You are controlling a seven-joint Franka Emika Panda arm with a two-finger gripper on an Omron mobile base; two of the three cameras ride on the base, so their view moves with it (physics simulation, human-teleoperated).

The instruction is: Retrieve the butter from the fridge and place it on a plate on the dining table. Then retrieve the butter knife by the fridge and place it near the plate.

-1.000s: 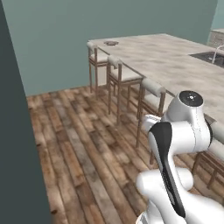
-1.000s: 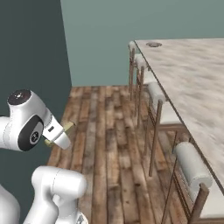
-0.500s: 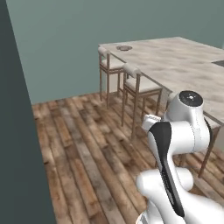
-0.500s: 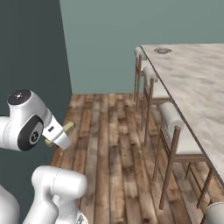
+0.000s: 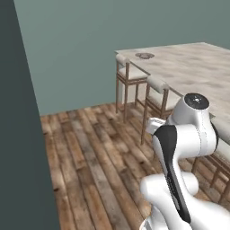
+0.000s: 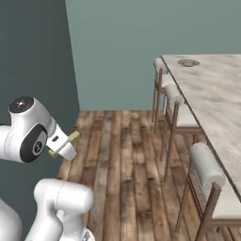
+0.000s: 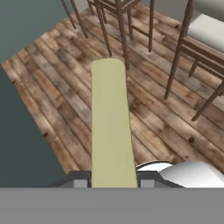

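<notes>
So the butter [image 7: 111, 127] is clamped between the two fingers [image 7: 79, 180] of the gripper [image 7: 112, 180], sticking straight out past the tips over the wooden floor [image 7: 52, 65]; the fridge part looks done to me. Further out beyond the fingers are the stools [image 6: 206, 165] and the dining table [image 6: 212, 89], with the plate [image 6: 188, 62] way off at its far corner; still left: butter onto that plate, then the whole knife run. No labels or writing anywhere that I can read.

Floor [image 6: 117, 155] open; stools [image 6: 175, 101] line dining table [image 6: 212, 89].

Plate [image 6: 188, 62] on dining table's [image 6: 221, 103] far end, seemingly
</notes>
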